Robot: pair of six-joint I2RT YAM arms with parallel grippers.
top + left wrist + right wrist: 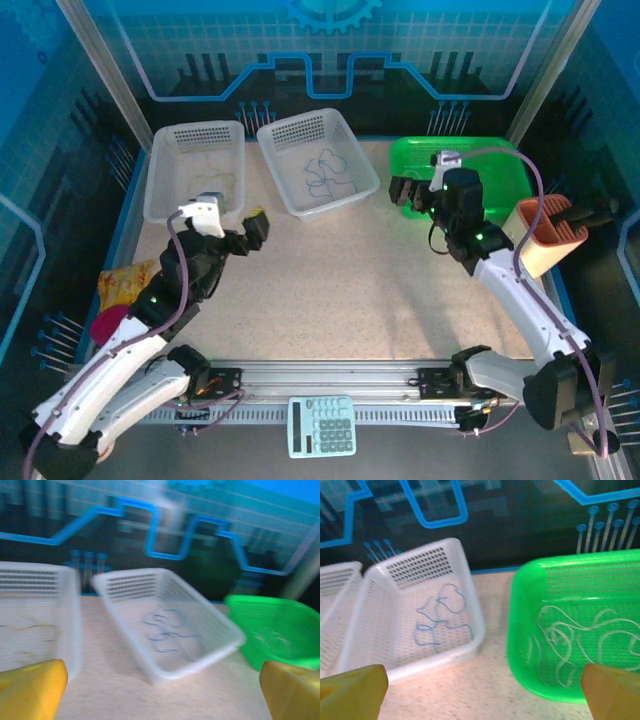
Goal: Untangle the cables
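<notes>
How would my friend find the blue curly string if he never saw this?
Three baskets line the far edge of the table. The blue-grey cable lies curled in the middle white basket. The left white basket holds a tan-yellow cable, the green basket a whitish cable.

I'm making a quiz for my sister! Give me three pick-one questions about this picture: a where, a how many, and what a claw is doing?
1. Where is the blue cable? A middle white basket B green basket C no basket
2. How many baskets? A two B three C five
3. The right gripper is: A shut on a cable B open, empty C lifting a basket
Answers: 1 A, its curls lie in that basket. 2 B, the left white basket, the middle one, the green basket. 3 B, yellow fingers apart, nothing between.
</notes>
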